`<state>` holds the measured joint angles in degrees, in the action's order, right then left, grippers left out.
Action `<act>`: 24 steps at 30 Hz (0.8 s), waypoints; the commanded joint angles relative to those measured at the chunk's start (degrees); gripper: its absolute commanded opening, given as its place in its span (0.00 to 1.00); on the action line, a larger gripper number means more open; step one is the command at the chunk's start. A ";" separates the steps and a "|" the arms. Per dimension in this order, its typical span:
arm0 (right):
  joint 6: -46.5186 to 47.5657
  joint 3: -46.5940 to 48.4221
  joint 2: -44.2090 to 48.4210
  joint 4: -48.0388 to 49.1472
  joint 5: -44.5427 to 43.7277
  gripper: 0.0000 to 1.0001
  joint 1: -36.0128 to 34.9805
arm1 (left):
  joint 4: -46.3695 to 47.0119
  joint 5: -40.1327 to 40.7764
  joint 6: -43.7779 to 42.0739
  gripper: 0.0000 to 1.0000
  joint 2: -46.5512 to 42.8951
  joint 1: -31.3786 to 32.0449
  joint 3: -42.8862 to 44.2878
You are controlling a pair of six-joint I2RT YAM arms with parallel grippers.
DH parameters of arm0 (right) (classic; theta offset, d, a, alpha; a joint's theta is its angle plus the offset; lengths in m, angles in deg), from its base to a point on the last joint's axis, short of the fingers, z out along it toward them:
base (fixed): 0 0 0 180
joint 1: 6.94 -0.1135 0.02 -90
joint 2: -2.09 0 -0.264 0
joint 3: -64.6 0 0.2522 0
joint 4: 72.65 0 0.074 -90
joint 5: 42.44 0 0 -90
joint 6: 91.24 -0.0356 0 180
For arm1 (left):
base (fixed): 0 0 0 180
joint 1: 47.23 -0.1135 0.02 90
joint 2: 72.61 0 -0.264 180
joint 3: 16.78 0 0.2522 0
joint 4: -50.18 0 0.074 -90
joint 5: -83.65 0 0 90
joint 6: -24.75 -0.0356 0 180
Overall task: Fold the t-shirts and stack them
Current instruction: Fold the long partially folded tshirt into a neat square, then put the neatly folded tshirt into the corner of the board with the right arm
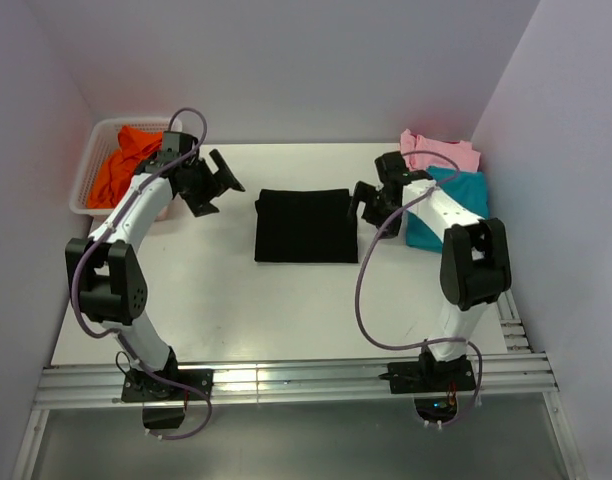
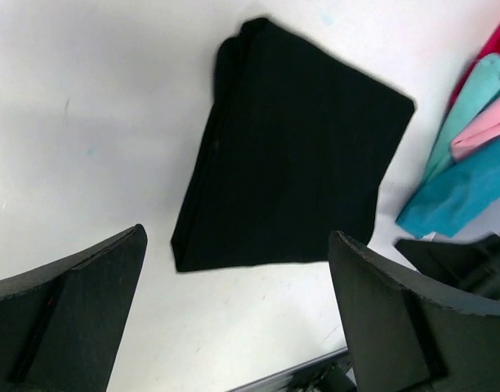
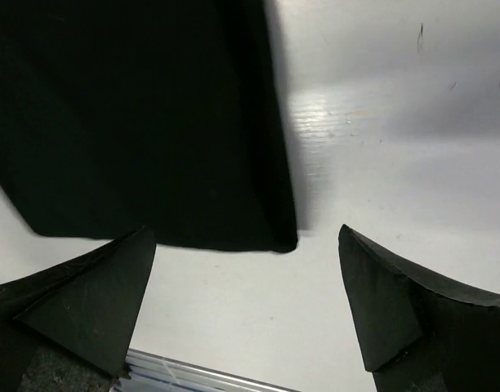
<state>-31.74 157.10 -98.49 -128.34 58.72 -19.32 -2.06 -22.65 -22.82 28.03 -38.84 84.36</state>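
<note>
The white table carries all items; its near edge holds both arm bases.

The black t-shirt lies folded into a flat rectangle at the centre of the table, between the two arms; the left wrist view shows it with layered fold edges along one side; the right wrist view shows one corner of it resting on the table surface.

The white mesh basket stands at the far left corner; the orange t-shirt lies crumpled inside it.

The teal t-shirt lies folded at the far right of the table, partly under the right arm; the pink t-shirt lies folded on its far side, touching it; both are well apart from the black t-shirt.

The left gripper hangs between the basket and the black t-shirt, apart from both; its jaws stand fully spread and hold nothing, as its wrist view confirms.

The right gripper hangs just beside the right edge of the black t-shirt; its jaws are likewise spread wide and empty; no cloth lies between the fingers.
</note>
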 commanded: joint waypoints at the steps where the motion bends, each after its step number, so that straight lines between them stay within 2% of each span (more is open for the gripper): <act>1: -1.23 -3.50 -3.31 6.32 1.50 1.00 -0.54 | -0.01 -0.58 0.20 0.99 -3.69 -0.03 -5.62; 5: -0.79 -2.90 -7.70 8.27 1.24 1.00 -0.63 | -0.54 -0.32 -0.16 0.99 -9.40 0.14 -10.11; 8: 0.00 1.22 -11.91 8.27 0.45 1.00 -0.63 | -1.42 -0.32 -0.51 0.99 -13.01 0.14 -12.84; 12: 0.18 6.15 -17.88 7.13 0.36 1.00 -0.63 | -3.53 1.09 -2.09 0.99 -15.99 0.14 -13.72; 18: -0.35 9.41 -22.03 6.60 0.71 1.00 -0.63 | -6.87 3.72 -4.11 1.00 -17.76 0.06 -11.96; 21: -0.17 8.27 -22.47 7.48 2.11 0.80 -0.63 | -7.31 4.34 -4.64 0.99 -18.72 -0.47 -12.22; 22: -0.09 8.10 -22.65 7.39 2.64 0.65 -0.63 | -7.31 4.34 -4.90 1.00 -19.07 -0.91 -12.57; 24: 0.70 8.45 -23.69 7.04 3.25 0.49 -0.63 | -6.79 4.25 -4.99 1.00 -20.21 -1.44 -13.63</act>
<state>-32.01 166.20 -118.45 -121.54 61.62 -19.54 -8.88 -19.54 -25.86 11.60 -39.37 70.70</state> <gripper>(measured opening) 0.543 0.995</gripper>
